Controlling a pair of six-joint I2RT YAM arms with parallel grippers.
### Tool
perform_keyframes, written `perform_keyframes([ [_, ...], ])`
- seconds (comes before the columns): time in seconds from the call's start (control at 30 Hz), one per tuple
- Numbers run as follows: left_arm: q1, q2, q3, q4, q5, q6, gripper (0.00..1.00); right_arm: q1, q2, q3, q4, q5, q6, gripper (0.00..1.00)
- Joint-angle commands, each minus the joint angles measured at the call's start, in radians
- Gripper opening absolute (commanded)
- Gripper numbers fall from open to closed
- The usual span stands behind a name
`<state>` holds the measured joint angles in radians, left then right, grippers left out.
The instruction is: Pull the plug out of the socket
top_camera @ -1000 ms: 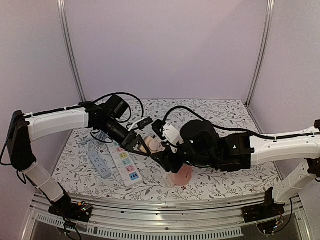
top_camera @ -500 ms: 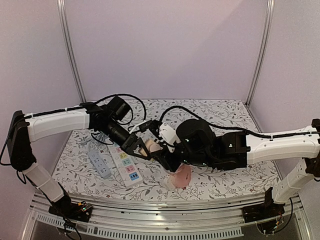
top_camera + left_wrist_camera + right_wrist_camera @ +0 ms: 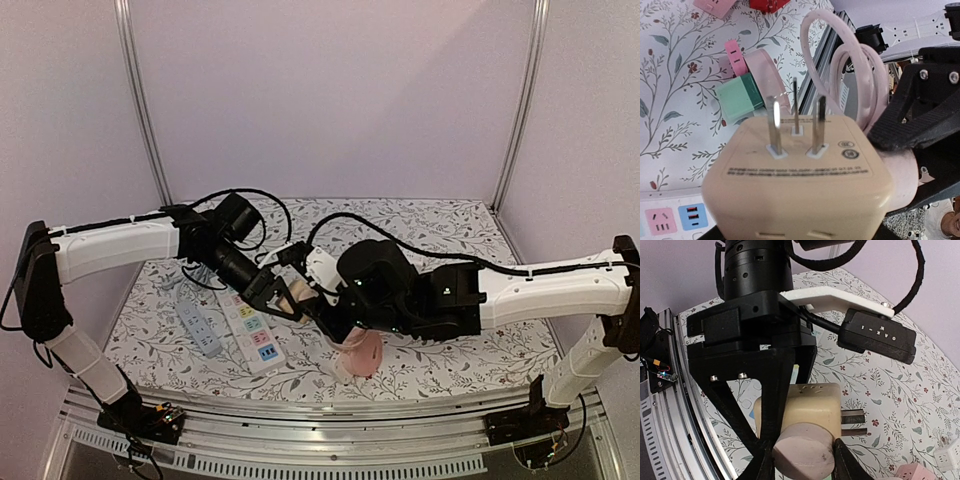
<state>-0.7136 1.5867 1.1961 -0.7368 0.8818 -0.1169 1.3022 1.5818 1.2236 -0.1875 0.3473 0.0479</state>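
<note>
Top view first: both arms are meeting in mid-air above the patterned table (image 3: 450, 240), just past the white power strip (image 3: 255, 338). The left arm is reaching in level from its side. The right arm is stretching right across, its wrist bending down toward the meeting point. The left gripper (image 3: 278, 298) is clamping the beige socket block (image 3: 300, 292), and the right gripper (image 3: 322, 318) is crowding in close beside it. The join itself is buried between the two claws.

Over to the left wrist: the block is filling the frame, metal prongs pointing at the lens. The pink plug (image 3: 900, 172) is sitting flush against its right side, so I'm judging the pull as not yet done. Black fingers (image 3: 920, 120) of the right claw are bracketing that plug, and the pink cable (image 3: 840, 70) is looping up behind.

Right wrist now: its own jaws are pressing on both sides of the plug's round end, looking like a grip. The left claw is pinning the block behind. What's left is drawing the two apart.
</note>
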Motion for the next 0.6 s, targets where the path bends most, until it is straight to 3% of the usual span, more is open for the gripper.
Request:
perform_keyframes([
  [0.0,-0.020,-0.028,0.042,0.035,0.093,0.034,0.00,-0.010,0.045,0.010,-0.056,0.066,-0.016,0.36],
  [0.37,-0.021,-0.026,0.042,0.033,0.124,0.042,0.00,-0.001,0.094,0.020,-0.086,0.038,-0.037,0.37],
  [0.43,-0.021,-0.030,0.042,0.033,0.137,0.049,0.00,0.000,0.104,0.025,-0.087,0.036,-0.060,0.32],
  [0.57,-0.026,-0.042,0.040,0.035,0.155,0.064,0.00,-0.014,0.121,0.024,-0.084,0.057,-0.054,0.04],
])
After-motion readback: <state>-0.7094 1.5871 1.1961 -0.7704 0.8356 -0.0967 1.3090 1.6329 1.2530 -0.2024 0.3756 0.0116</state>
